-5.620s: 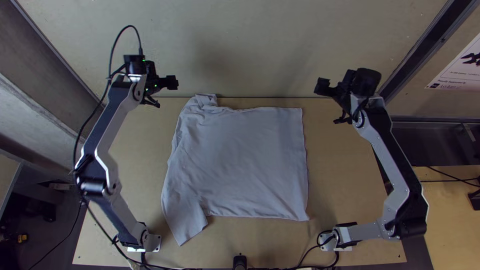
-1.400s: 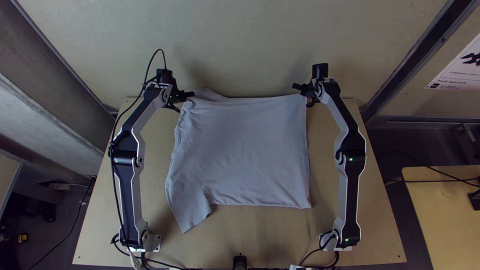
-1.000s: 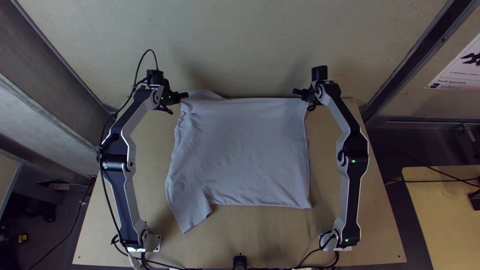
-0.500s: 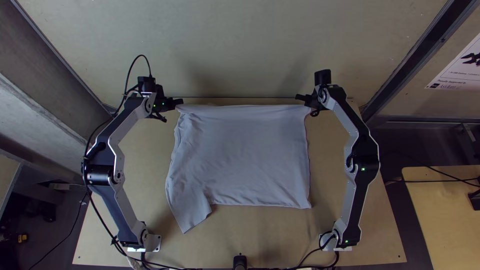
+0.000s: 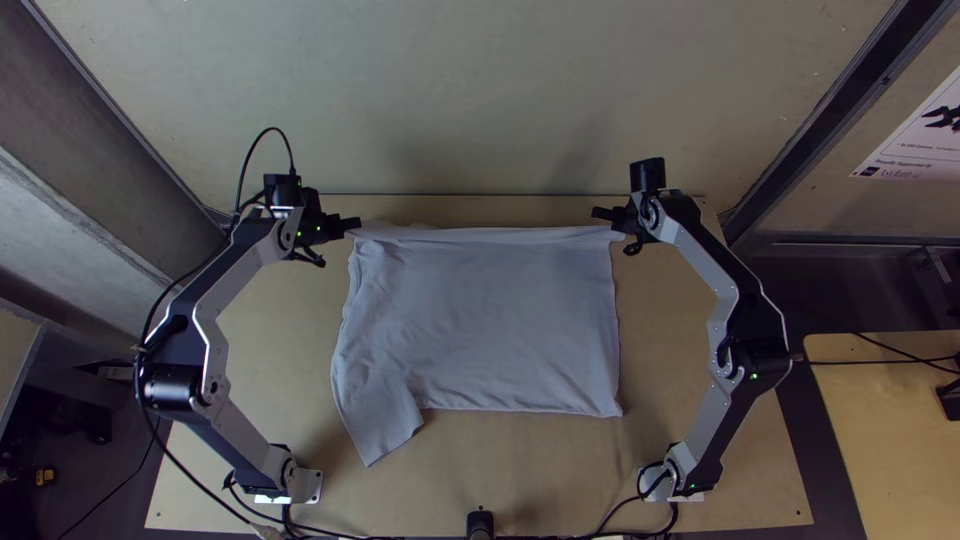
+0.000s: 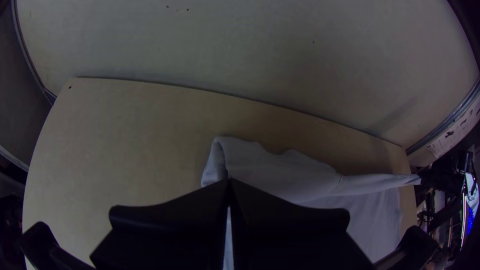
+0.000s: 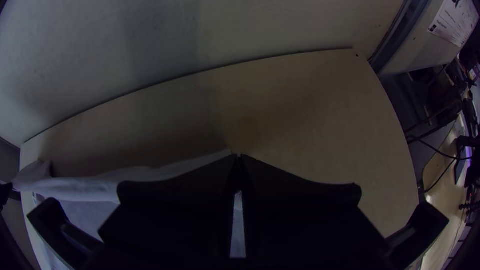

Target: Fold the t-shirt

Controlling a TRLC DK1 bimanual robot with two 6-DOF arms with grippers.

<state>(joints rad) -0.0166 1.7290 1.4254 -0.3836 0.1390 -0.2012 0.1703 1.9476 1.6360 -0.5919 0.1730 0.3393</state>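
We saw a light wood table (image 5: pixel 500 480) with a big pale wall (image 5: pixel 480 100) behind it at twelve o'clock. A grey side wall (image 5: pixel 90 130) stood at ten o'clock, and a white paper sign (image 5: pixel 915 130) hung at two o'clock. Another wood table (image 5: pixel 880 430) was at four o'clock, with black wires (image 5: pixel 905 354) running by it. The floor (image 5: pixel 105 510) was dark at eight o'clock, with a little yellow thing (image 5: pixel 44 477) too small for us to name.

The grey t-shirt (image 5: pixel 490 320) was in the middle of the table, mostly spread out. One sleeve (image 5: pixel 380 430) poked out at seven o'clock. The far edge was pulled into a long band between the claws. At eleven o'clock, the left claw (image 5: pixel 352 225) was pinched tight on one end of the band. At one o'clock, the right claw (image 5: pixel 608 217) was pinched tight on the other end.

The black fingers hid the bits of cloth they squeezed. The sign and the other table were cut off at the side, and so was a black thing (image 5: pixel 480 523) at six o'clock. We could not tell where the neck hole was.
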